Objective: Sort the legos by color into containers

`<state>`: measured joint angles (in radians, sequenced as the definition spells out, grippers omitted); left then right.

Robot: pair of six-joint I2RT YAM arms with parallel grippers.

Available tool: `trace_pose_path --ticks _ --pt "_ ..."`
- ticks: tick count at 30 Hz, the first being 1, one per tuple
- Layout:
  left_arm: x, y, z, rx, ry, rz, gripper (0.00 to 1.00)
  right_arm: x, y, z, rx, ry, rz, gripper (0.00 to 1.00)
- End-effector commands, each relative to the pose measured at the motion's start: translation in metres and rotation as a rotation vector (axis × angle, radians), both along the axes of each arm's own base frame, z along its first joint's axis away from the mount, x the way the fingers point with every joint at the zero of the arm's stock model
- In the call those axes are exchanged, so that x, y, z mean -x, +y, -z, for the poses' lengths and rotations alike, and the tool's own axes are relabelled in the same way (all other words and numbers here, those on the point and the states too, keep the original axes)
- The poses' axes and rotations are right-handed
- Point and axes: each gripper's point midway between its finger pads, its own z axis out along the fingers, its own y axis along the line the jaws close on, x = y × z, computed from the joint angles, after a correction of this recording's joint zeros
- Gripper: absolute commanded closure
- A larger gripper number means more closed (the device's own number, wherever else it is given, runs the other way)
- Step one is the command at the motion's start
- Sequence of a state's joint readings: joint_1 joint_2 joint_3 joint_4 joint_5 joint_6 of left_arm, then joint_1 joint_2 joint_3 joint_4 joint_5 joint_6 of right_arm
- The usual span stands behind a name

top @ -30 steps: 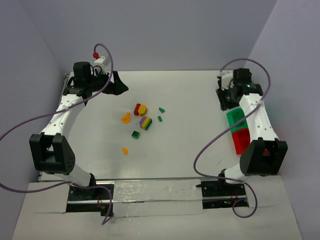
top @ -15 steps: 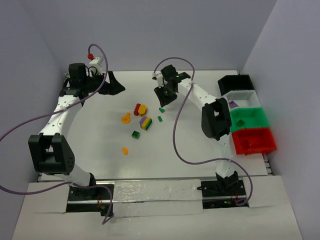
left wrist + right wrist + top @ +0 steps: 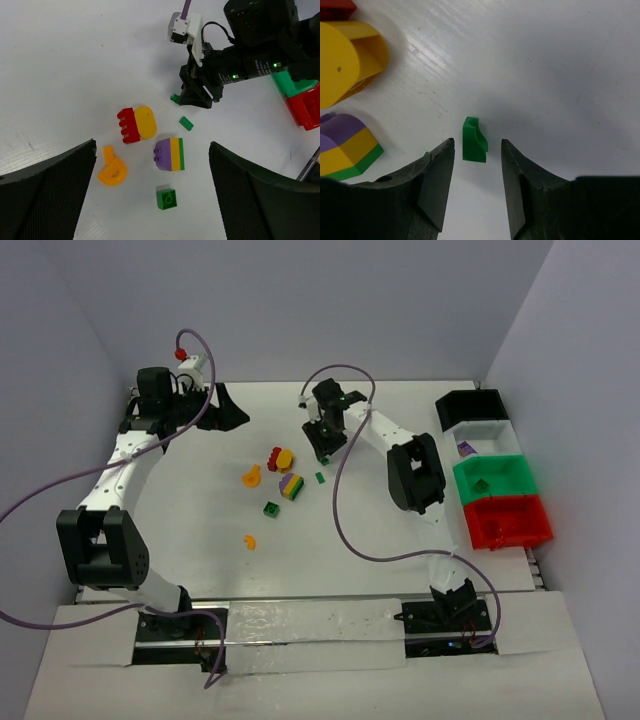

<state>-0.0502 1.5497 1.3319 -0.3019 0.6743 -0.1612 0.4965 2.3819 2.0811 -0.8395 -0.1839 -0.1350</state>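
Note:
My right gripper (image 3: 321,448) is open and low over the table. A small green curved lego (image 3: 474,139) stands just beyond and between its fingertips (image 3: 442,150), untouched; my right gripper (image 3: 477,150) holds nothing. Nearby lie a red-and-yellow piece (image 3: 280,458), an orange piece (image 3: 252,476), the purple-yellow-green block (image 3: 291,485), a green square brick (image 3: 271,508), a tiny green brick (image 3: 319,478) and a small orange piece (image 3: 250,540). My left gripper (image 3: 225,410) is open and empty at the far left. Black (image 3: 472,408), white (image 3: 486,430), green (image 3: 505,468) and red (image 3: 510,522) bins line the right edge.
The white bin holds a purple piece (image 3: 465,448) and the green bin a green piece (image 3: 481,483). Purple-grey walls close in the table on three sides. In the left wrist view the right gripper (image 3: 197,97) stands beyond the lego cluster.
My right arm has swung from over the bins at the right to the table's middle and come down by the green curved lego. My left arm has barely moved.

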Motion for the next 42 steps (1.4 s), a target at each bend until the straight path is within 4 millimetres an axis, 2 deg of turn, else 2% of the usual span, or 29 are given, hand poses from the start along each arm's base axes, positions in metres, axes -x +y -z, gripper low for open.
trace_pose_path --ticks 1,6,10,12,13,14,15,17,20,21,22,23,24,25,28,30,32,34,35,36,38,42 --pt "-0.004 0.001 -0.012 0.003 -0.056 0.011 0.01 -0.012 0.013 -0.002 -0.015 -0.039 -0.019 0.50" --pt "-0.004 0.002 -0.009 -0.001 -0.050 0.008 0.01 -0.008 0.016 0.011 -0.004 -0.024 -0.037 0.51" --pt "-0.005 0.003 -0.009 -0.002 -0.049 0.006 0.01 -0.005 0.013 0.015 0.017 -0.027 -0.041 0.66" --pt "-0.006 0.002 -0.010 -0.002 -0.050 0.006 0.01 -0.003 0.009 0.009 0.030 -0.043 -0.037 0.77" --pt "-0.006 0.002 -0.010 -0.001 -0.049 0.006 0.01 -0.003 0.007 0.008 0.034 -0.045 -0.035 0.77" --pt "-0.006 0.002 -0.010 0.001 -0.048 0.007 0.01 0.004 0.000 0.004 0.048 -0.048 -0.028 0.84" --pt "-0.006 0.002 -0.011 0.001 -0.052 0.007 0.01 0.002 0.000 -0.015 0.031 -0.085 -0.025 0.85" --pt "-0.007 0.002 -0.011 -0.002 -0.057 0.005 0.01 0.009 -0.011 -0.021 0.045 -0.086 -0.016 0.86" --pt "-0.006 0.002 -0.016 -0.019 -0.081 0.008 0.02 0.018 -0.040 -0.076 0.017 -0.162 0.026 0.86" --pt "-0.007 0.003 -0.015 -0.031 -0.084 -0.001 0.02 0.023 -0.058 -0.076 0.028 -0.147 0.053 0.86" --pt "-0.006 0.001 -0.017 -0.040 -0.094 0.001 0.02 0.026 -0.072 -0.101 0.010 -0.189 0.077 0.86" --pt "-0.005 0.002 -0.018 -0.047 -0.100 -0.001 0.02 0.029 -0.088 -0.096 0.026 -0.170 0.100 0.86" --pt "-0.004 0.000 -0.018 -0.054 -0.104 0.004 0.02 0.038 -0.106 -0.105 0.033 -0.174 0.125 0.86" --pt "-0.003 -0.003 -0.017 -0.058 -0.107 0.011 0.02 0.044 -0.135 -0.118 0.038 -0.189 0.176 0.86" --pt "0.000 -0.008 -0.015 -0.062 -0.109 0.021 0.02 0.058 -0.219 -0.138 0.072 -0.224 0.334 0.86" --pt "0.000 -0.012 -0.015 -0.059 -0.109 0.029 0.02 0.068 -0.260 -0.138 0.121 -0.221 0.404 0.86" --pt "0.000 -0.017 -0.018 -0.057 -0.113 0.038 0.02 0.088 -0.319 -0.145 0.184 -0.240 0.493 0.86" --pt "-0.001 -0.021 -0.019 -0.056 -0.113 0.046 0.02 0.104 -0.364 -0.143 0.240 -0.230 0.564 0.86" --pt "-0.002 -0.022 -0.020 -0.055 -0.114 0.046 0.02 0.110 -0.382 -0.142 0.262 -0.224 0.590 0.85" --pt "-0.003 -0.024 -0.021 -0.055 -0.116 0.049 0.02 0.111 -0.385 -0.142 0.265 -0.224 0.594 0.85" --pt "-0.004 -0.026 -0.023 -0.050 -0.115 0.051 0.02 0.120 -0.416 -0.138 0.299 -0.216 0.639 0.83" --pt "-0.005 -0.029 -0.024 -0.050 -0.113 0.051 0.02 0.117 -0.438 -0.127 0.323 -0.207 0.666 0.82"
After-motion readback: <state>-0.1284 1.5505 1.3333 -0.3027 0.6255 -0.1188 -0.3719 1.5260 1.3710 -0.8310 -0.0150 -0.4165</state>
